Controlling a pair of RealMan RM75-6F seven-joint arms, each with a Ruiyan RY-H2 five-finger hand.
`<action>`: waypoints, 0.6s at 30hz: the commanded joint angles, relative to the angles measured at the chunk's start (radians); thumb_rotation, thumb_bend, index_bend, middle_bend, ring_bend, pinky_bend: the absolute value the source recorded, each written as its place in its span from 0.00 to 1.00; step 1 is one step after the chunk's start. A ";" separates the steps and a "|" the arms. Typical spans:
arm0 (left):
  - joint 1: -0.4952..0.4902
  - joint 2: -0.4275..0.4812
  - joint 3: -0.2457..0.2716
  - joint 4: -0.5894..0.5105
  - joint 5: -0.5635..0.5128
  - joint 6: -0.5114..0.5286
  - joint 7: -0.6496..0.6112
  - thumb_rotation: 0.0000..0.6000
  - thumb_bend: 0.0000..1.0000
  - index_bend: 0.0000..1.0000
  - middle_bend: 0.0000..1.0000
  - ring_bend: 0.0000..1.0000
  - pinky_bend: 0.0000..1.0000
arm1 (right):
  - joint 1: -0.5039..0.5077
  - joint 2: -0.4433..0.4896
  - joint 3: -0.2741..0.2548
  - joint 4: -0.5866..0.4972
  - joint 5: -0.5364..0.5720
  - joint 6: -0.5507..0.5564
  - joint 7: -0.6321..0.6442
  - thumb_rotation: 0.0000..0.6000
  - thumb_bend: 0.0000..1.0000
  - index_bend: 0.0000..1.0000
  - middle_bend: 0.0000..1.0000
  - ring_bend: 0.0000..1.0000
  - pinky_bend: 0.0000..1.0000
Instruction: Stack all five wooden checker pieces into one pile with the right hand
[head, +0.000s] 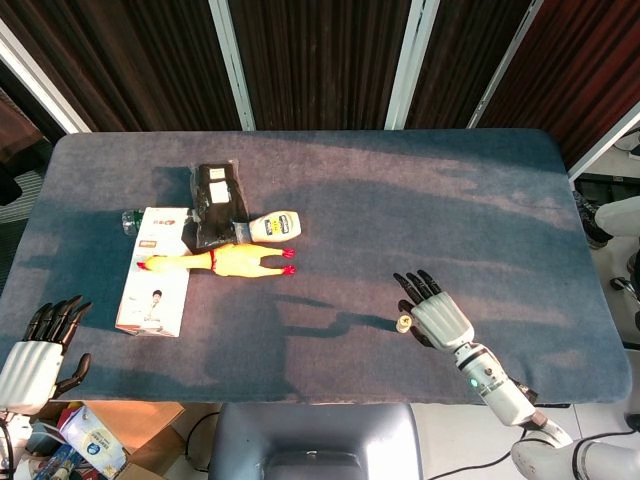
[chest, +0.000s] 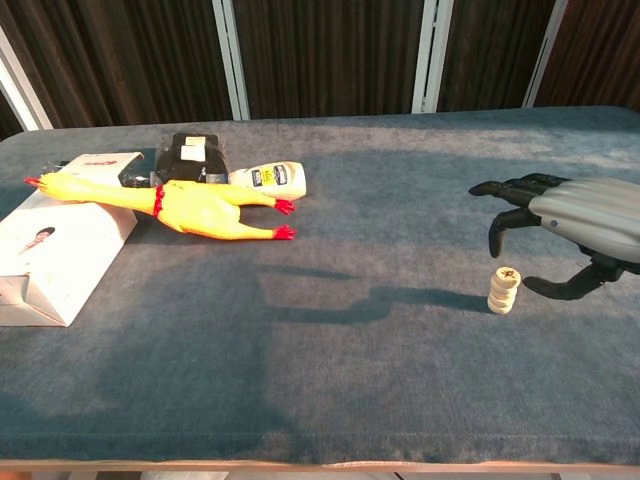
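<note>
A small pile of pale wooden checker pieces (chest: 502, 289) stands upright on the blue-grey table cloth, seen from above as a small disc (head: 404, 323). My right hand (chest: 570, 222) hovers just right of and above the pile, fingers spread and curved, touching nothing; in the head view the right hand (head: 436, 313) lies beside the pile, in the front half of the table. My left hand (head: 36, 353) hangs over the front-left corner of the table, open and empty.
At the back left lie a yellow rubber chicken (chest: 196, 210), a white box (chest: 58, 251), a black packet (chest: 196, 155) and a small white bottle (chest: 271, 177). The table's front edge (head: 330, 400) runs well in front of the pile.
</note>
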 joint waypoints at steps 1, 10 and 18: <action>0.000 0.001 0.000 0.000 0.000 0.001 0.000 1.00 0.48 0.00 0.00 0.00 0.00 | -0.027 0.031 -0.007 -0.034 -0.027 0.055 0.025 1.00 0.48 0.47 0.08 0.00 0.00; 0.003 -0.002 0.002 0.000 0.008 0.007 0.006 1.00 0.48 0.00 0.00 0.00 0.00 | -0.259 0.240 -0.126 -0.249 -0.116 0.367 0.022 1.00 0.43 0.21 0.00 0.00 0.00; 0.003 -0.005 0.007 -0.001 0.020 0.010 0.009 1.00 0.48 0.00 0.00 0.00 0.00 | -0.403 0.254 -0.163 -0.237 -0.153 0.516 0.024 1.00 0.37 0.06 0.00 0.00 0.00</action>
